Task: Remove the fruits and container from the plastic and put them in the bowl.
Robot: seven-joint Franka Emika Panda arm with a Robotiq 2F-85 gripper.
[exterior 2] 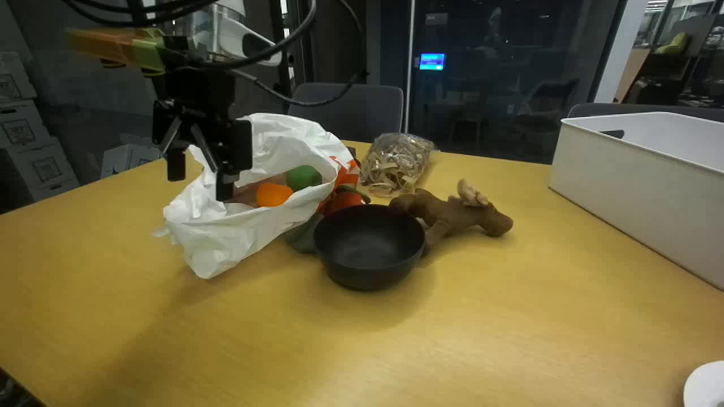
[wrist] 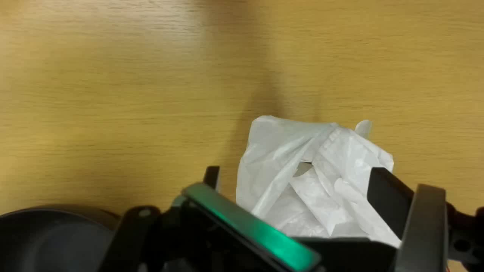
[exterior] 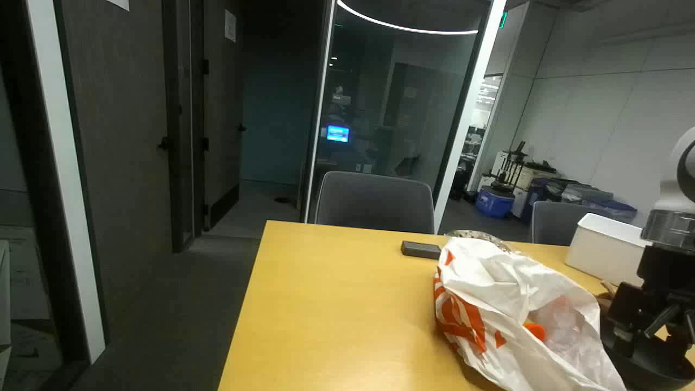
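Above the white plastic bag (exterior 2: 219, 244), gripper (exterior 2: 201, 176) with jaws spread wide, nothing between them. Clock centred on the bowl (exterior 2: 369, 249), 12 the far edge in an exterior view: bag at 10, mouth gaping, probably left so for reaching in; 1 orange fruit (exterior 2: 274, 195), 1 green fruit (exterior 2: 304, 177) inside. Container not made out. Bowl near, presumably for a short carry. Yellow wood-grain table (exterior 2: 509, 316); knobbly brown root (exterior 2: 447, 213) at 2, white bin (exterior 2: 639, 192) near 3. Grey chair (exterior 2: 356, 120) at 12, dark glass wall (exterior 2: 498, 34) behind.
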